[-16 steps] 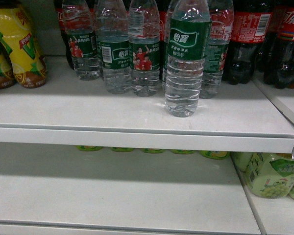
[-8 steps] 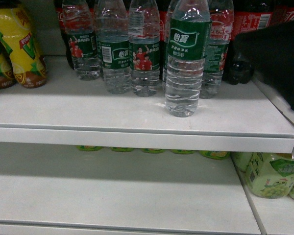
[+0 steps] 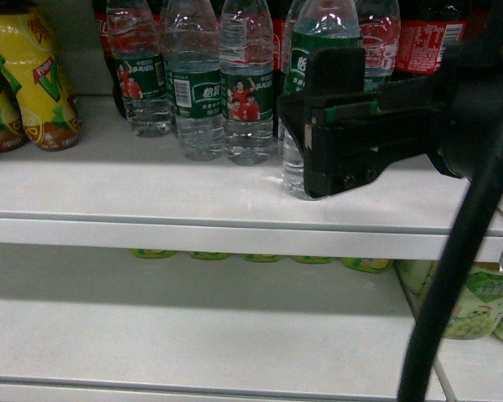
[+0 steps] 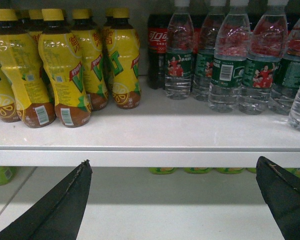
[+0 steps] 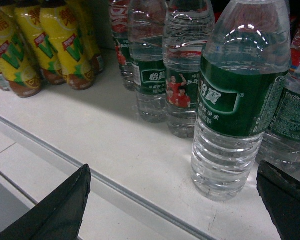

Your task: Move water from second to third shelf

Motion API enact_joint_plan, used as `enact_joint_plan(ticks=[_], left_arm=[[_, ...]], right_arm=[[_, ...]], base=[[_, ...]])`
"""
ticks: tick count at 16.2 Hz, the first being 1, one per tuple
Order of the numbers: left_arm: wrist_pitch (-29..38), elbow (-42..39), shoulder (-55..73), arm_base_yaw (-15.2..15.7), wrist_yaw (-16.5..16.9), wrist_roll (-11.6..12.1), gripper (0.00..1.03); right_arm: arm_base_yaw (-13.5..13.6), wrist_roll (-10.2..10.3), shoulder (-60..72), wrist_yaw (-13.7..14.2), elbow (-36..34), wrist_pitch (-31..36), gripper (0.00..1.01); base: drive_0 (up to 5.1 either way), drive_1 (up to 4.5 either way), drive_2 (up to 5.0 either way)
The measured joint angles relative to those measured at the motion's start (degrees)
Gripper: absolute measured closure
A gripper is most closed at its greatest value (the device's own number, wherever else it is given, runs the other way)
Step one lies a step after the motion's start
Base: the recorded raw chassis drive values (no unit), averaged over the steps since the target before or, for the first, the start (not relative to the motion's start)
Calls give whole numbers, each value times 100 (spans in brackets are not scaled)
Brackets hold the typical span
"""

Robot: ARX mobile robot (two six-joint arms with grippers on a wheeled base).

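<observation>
One water bottle (image 3: 300, 63), clear and ribbed with a dark green label, stands alone in front of a row of the same bottles (image 3: 247, 92) on the upper shelf (image 3: 151, 188). My right gripper (image 3: 306, 126) reaches in from the right and covers its lower half in the head view. In the right wrist view this gripper (image 5: 172, 172) is open, and the bottle (image 5: 237, 100) stands just ahead of the jaws, nearer the right finger (image 5: 280, 195). My left gripper (image 4: 173, 165) is open and empty, level with the shelf's front lip.
Yellow drink bottles (image 3: 33, 84) fill the left of the upper shelf and cola bottles (image 3: 427, 42) the back right. Pale green bottles (image 3: 465, 301) stand at the right of the lower shelf (image 3: 193, 335). A black cable (image 3: 453, 276) crosses the right of the head view.
My right arm has come in from the right edge to the front water bottle and now hides much of it in the head view. The bottles have not moved.
</observation>
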Motion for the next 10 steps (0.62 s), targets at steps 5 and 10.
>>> enact_joint_plan(ticks=[5, 10], left_arm=[[0, 0, 0, 0, -2, 0, 5], [0, 0, 0, 0, 0, 0, 5]], right_arm=[[20, 7, 807, 586, 868, -319, 3], [-90, 260, 1305, 1008, 1537, -542, 3]], base=[[0, 0, 0], [0, 0, 0]])
